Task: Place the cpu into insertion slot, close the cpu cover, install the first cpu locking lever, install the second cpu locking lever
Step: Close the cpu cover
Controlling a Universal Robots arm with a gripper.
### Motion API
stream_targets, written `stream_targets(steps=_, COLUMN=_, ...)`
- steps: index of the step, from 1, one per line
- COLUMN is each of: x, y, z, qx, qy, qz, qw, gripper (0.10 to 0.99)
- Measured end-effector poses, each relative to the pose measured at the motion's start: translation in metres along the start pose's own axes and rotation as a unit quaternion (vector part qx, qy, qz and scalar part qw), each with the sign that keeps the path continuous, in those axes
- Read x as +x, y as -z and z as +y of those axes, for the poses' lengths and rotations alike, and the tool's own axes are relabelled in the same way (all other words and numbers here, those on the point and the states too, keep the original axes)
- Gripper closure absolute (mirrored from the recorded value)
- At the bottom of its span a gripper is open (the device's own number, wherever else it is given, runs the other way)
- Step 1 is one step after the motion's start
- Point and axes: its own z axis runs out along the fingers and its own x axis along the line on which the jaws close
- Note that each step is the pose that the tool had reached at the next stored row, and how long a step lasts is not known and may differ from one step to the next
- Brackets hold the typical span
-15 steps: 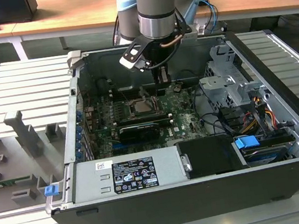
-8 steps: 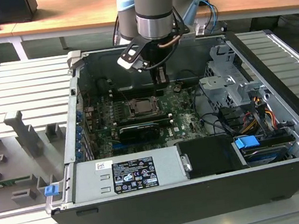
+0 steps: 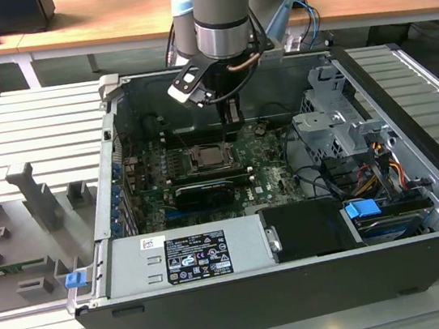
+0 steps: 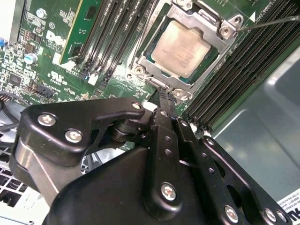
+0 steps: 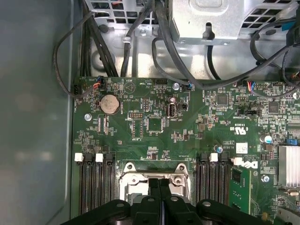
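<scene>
1. Hanging over the open computer case [image 3: 221, 295] in the exterior view, the arm is pointing its claw [image 3: 232, 118] down at the green motherboard [image 3: 273, 165], close to the insertion slot [image 3: 206, 159]. The case is sitting on a ribbed grey worktop [image 3: 10, 128].
2. In the second wrist view, the cpu [image 4: 181, 48] is lying flat in the insertion slot, and the cpu cover [image 4: 185, 18] is lying down around it, framing its pale metal face. The claw's fingers [image 4: 165, 136] are pressing together with nothing between them, and their narrow tip is reaching the cover's near edge. A thin wire lever [image 4: 272, 21] is sticking out past one corner of the cover.
3. In the first wrist view, the claw is showing both fingers side by side and fully closed, empty. It is hovering over the cover's edge, which is sitting between two banks of black memory slots [image 5: 93, 180]. A round coin battery [image 5: 109, 104] is sitting on the motherboard, well apart from the slot.
</scene>
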Motion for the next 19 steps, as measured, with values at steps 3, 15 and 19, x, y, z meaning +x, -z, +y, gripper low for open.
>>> stream_targets(steps=3, x=0.0000, y=-0.0003, z=-0.0030, qx=0.0000, qy=0.000, qz=0.0000, qw=1.0000, gripper=0.980)
stream_targets(steps=15, x=-0.0003, y=-0.0057, z=-0.0107, qx=0.0000, qy=0.000, qz=0.0000, qw=1.0000, gripper=0.980)
stream_targets(steps=19, x=-0.0012, y=-0.0096, z=-0.0119, qx=0.0000, qy=0.000, qz=-0.0001, qw=1.0000, gripper=0.980)
